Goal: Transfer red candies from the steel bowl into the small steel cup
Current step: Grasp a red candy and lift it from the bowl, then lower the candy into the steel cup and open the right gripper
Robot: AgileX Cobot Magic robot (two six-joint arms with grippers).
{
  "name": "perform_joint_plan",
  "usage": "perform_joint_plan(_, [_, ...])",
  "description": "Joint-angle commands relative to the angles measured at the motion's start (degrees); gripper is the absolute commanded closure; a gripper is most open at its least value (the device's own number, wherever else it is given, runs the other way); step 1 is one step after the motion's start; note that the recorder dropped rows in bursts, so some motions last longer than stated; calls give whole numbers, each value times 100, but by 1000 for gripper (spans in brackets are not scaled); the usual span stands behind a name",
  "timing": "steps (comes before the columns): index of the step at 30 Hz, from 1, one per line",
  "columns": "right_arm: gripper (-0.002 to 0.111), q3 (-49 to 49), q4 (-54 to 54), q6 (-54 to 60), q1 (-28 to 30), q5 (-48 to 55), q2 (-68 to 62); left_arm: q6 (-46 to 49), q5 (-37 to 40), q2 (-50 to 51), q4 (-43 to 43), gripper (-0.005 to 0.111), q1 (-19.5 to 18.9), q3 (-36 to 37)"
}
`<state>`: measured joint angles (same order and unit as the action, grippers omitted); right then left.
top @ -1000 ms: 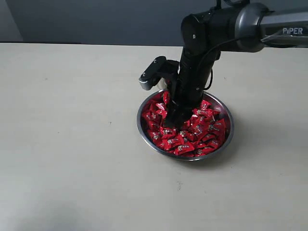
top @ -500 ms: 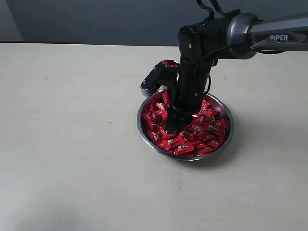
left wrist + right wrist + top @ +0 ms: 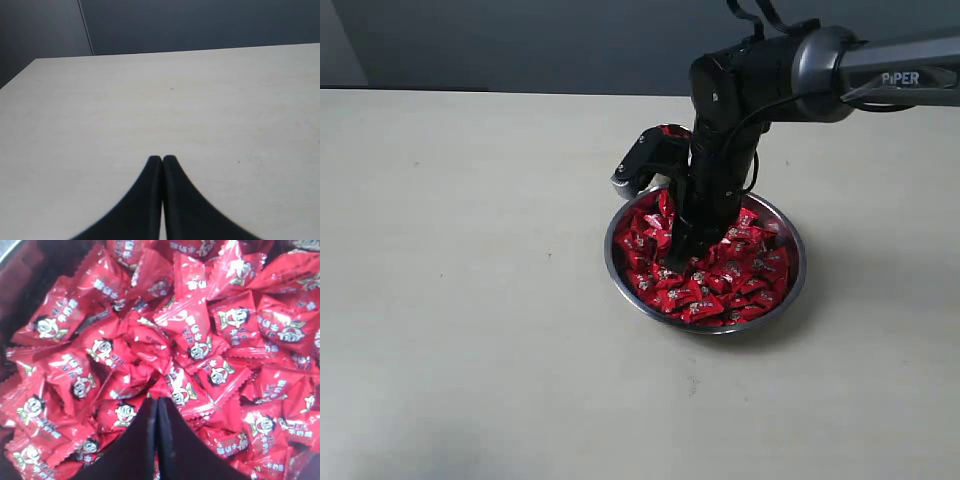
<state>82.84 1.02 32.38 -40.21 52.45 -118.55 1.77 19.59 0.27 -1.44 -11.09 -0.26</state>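
Exterior, steel bowl: sits right of centre in the frame on the pale surface; heaped with red candies nearly to the rim
Exterior, right end effector: comes straight down from the dark arm at the upper right; its tip is sunk among the candies in the left half of the bowl
Exterior, small steel cup: not plainly in view; a speck of red shows at the upper edge of the arm's camera housing, just above the bowl, and that is the cup's contents, close to its rim
Left wrist, left end effector: fingers pressed together with nothing between them; only bare surface lies ahead, with no bowl, cup or candy in this view
Right wrist, right end effector: fingers pressed together at the lower middle of the frame; no wrapper shows between them, so whether a candy is caught cannot be told
Right wrist, red candies: fill the frame, piled on one another, the tips right on top of the heap
Progress: judged mid-cycle or later; the bowl looks close to full, but so does the small cup, so much of the moving is done
Remaining: secure a candy, lift it clear, carry it to the cup, release, repeat
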Motion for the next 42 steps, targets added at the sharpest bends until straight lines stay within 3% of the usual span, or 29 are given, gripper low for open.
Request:
perform_joint_plan(1, [109,39,-102,-7,17,5,-5,-8,-45,-27,-11,106,38,26])
perform_joint_plan(11, [109,39,-770,-959,17,50,562,-8,-45,-27,-11,106,38,26])
perform_joint_plan(15, [109,105,-1825,-2076,17,-27,819,-8,-45,-27,-11,106,38,26])
perform_joint_plan(22, [109,874,-2284,-2768,91,-768,722,-8,-45,-27,-11,106,38,26])
perform_joint_plan(28, [109,1789,-1189,-2389,790,-910,114,-8,-45,-27,-11,106,38,26])
perform_joint_plan(36, [109,2415,-238,-1234,916,-941,-517,-8,-45,-27,-11,106,38,26])
perform_joint_plan(42, [109,2792,65,-993,960,-919,-903,-8,-45,-27,-11,106,38,26])
